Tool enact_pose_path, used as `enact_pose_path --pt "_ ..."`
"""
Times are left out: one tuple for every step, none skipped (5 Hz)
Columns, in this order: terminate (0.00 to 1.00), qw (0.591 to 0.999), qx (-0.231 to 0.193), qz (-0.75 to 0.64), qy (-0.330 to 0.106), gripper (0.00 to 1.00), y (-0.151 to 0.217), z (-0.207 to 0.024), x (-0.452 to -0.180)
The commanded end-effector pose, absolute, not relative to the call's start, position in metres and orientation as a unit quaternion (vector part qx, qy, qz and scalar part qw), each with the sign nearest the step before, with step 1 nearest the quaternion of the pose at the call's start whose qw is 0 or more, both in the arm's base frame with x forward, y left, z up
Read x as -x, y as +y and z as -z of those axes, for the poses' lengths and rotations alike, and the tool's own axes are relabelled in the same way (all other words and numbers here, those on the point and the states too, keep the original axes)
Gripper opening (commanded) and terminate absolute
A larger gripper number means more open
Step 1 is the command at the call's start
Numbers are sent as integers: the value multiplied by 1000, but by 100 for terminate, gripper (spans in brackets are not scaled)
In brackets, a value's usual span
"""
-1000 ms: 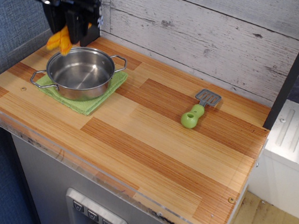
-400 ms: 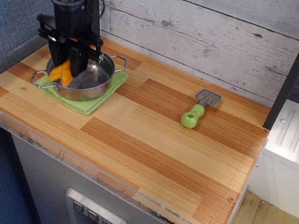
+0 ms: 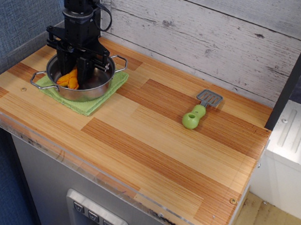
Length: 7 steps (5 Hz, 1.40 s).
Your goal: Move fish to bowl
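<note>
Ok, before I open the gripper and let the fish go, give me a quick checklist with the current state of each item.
1. Fish inside the rim of the bowl: ok, the orange body shows within the steel wall.
2. Gripper lowered into the bowl: ok, its fingers reach below the rim.
3. Fish resting on the bowl's bottom: cannot tell, the gripper hides the contact.
4. Grip on the fish: cannot tell, the gripper hides where the fingers meet it.
5. Bowl seated on the green cloth: ok, upright and flat.
6. Spatula out of the way: ok, far off on the right of the counter.
</note>
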<state>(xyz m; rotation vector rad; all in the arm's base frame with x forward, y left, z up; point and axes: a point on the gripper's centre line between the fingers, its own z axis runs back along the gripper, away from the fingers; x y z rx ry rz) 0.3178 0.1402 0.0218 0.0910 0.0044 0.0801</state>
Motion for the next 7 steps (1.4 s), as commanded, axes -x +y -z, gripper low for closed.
enact_pose_path --pt "0 998 -45 -36 3 100 137 -37 -320" --pt "0 998 -43 -35 6 100 133 -40 -321" --pt "0 999 -40 -35 3 100 131 -44 -319" --pt "0 999 -34 -28 -19 100 127 -57 -321" --pt "0 997 -49 -11 -52 100 119 -88 -330" --pt "0 995 -48 -11 -86 100 120 -120 -331" --pt "0 993 -44 -13 -109 100 121 -145 -323"
